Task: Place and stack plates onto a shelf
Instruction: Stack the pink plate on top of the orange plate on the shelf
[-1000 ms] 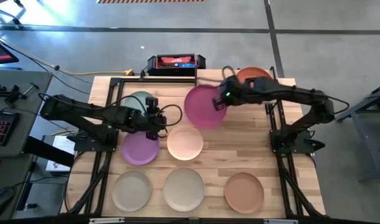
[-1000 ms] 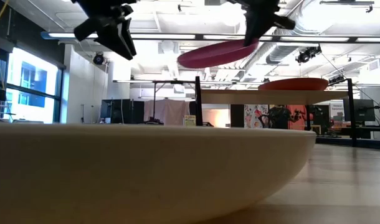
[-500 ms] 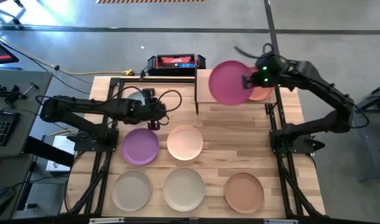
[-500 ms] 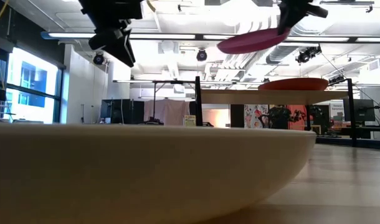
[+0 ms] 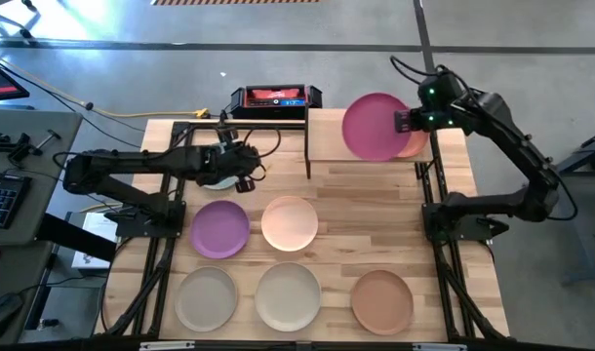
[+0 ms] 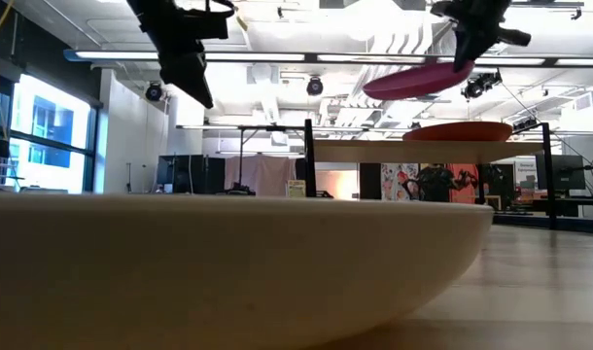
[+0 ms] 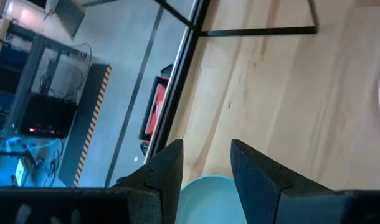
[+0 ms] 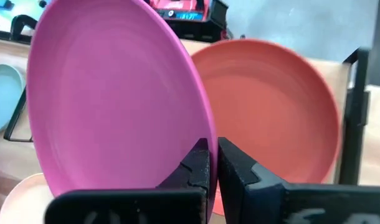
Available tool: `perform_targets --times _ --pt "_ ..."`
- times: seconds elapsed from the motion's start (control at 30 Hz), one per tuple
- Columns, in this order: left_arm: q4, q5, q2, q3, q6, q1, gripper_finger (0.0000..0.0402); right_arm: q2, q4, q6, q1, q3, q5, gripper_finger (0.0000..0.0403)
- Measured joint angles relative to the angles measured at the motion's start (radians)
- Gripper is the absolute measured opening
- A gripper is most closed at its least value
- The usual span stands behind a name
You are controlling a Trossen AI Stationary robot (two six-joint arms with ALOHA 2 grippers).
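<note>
Right hand (image 8: 213,163) pinches pink plate (image 8: 109,93) (above terracotta plate (image 8: 277,112)).

We see matte, smooth plates (image 8: 115,93), a pale grained wood table (image 5: 376,219), and thin black metal shelf legs (image 5: 308,136).

Left arm stretched from nine o'clock toward centre, left gripper (image 5: 241,166) at about ten o'clock of the desk (image 5: 376,234), fingers (image 7: 168,171) parted, raised high. Right arm folded up from three o'clock, elbow out, right gripper (image 5: 403,121) at one o'clock, clamped tight on the hot pink plate (image 5: 374,127) rim, held aloft.
</note>
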Motion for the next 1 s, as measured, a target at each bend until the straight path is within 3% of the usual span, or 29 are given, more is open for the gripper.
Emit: perform_targets --times 0.53,1.0 --pt "-0.001 -0.003 0.0 -0.001 0.004 0.114 0.0124 -0.15 0.101 0.105 -0.182 -0.228 -0.109 0.0" --pt "0.001 0.036 0.0 -0.001 0.037 0.23 0.0124 -0.268 0.101 0.39 -0.272 -0.293 -0.022 0.0"
